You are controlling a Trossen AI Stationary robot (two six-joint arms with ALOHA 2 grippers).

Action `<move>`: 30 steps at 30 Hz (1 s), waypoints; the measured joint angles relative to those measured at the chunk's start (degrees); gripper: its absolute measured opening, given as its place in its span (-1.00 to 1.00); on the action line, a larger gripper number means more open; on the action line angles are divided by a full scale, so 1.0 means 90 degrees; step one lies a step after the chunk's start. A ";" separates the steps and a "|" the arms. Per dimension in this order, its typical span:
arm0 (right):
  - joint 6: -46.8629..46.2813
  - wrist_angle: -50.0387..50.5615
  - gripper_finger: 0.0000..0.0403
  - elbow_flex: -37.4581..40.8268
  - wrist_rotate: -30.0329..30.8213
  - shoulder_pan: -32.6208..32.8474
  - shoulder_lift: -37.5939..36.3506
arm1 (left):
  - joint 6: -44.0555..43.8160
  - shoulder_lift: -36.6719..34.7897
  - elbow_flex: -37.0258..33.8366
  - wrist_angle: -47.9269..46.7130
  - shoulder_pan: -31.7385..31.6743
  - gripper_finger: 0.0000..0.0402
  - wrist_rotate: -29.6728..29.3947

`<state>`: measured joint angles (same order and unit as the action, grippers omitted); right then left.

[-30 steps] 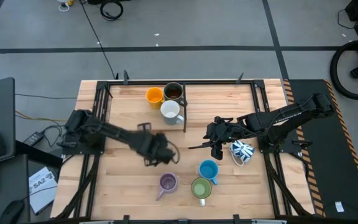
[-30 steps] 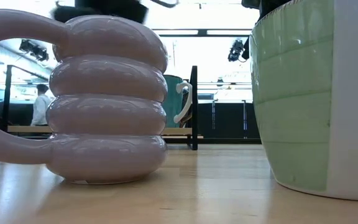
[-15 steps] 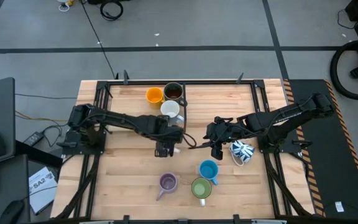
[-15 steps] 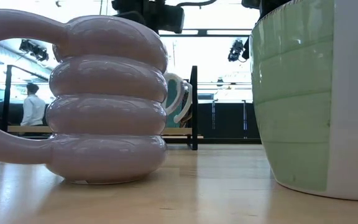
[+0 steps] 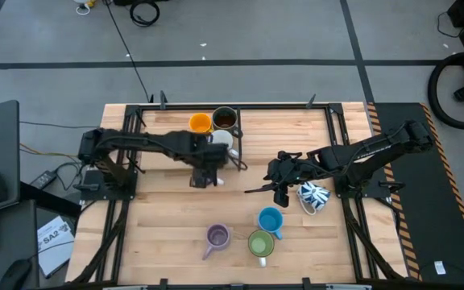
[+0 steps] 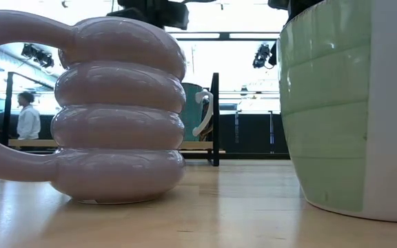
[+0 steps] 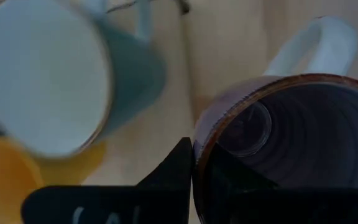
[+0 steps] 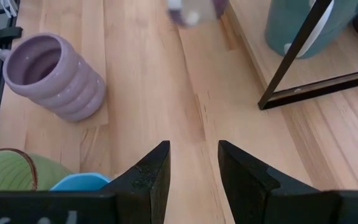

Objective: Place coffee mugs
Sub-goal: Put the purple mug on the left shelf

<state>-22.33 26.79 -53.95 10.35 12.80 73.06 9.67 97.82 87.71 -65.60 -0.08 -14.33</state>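
Note:
My left gripper (image 5: 206, 172) is over the table's far middle, shut on a mug (image 7: 291, 143) with a brown rim, a dark inside and a pale handle (image 7: 316, 50). The right wrist view shows that mug as a purple blur (image 8: 191, 9). Just beyond it, an orange mug (image 5: 200, 123), a dark grey mug (image 5: 225, 118) and a white-lined mug (image 5: 221, 142) stand on their bases. My right gripper (image 8: 193, 165) is open over bare wood right of centre. Under its arm lies a white mug with a blue pattern (image 5: 313, 195). My left gripper holds the mug by its rim wall (image 7: 197, 149), about a quarter turn round from the handle. One finger (image 7: 180, 163) is outside the wall, and the other seems to be inside the dark hollow. The fingers come steeply from above. The mug hangs clear of the table, mouth up.
A purple ridged mug (image 5: 217, 236), a green mug (image 5: 260, 242) and a blue mug (image 5: 271, 219) stand near the front edge. A black frame post (image 5: 238, 133) rises beside the far mugs. Bare wood lies between the two groups.
My left gripper has swung with its mug from the table's middle toward the far edge, up to the three far mugs. It has risen a little, and its wrist has rolled. It has stayed shut on the mug.

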 joint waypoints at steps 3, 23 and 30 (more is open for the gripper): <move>0.0000 0.0008 -0.30 0.0000 -0.0002 0.0000 0.0000 | 0.0243 -0.0165 -0.0001 -0.0191 -0.0252 -0.86 0.0001; -0.0024 -0.0001 -0.30 0.0000 -0.0005 0.0000 0.0001 | 0.1250 -0.0384 -0.0001 -0.0348 -0.1766 -0.86 0.0866; -0.0024 0.0002 -0.30 0.0000 -0.0003 0.0000 0.0002 | 0.1333 -0.0374 -0.0001 -0.0365 -0.1835 -0.88 0.1127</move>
<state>-22.55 26.80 -53.95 10.32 12.80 73.07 21.67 94.45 87.70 -68.89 -16.60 -4.18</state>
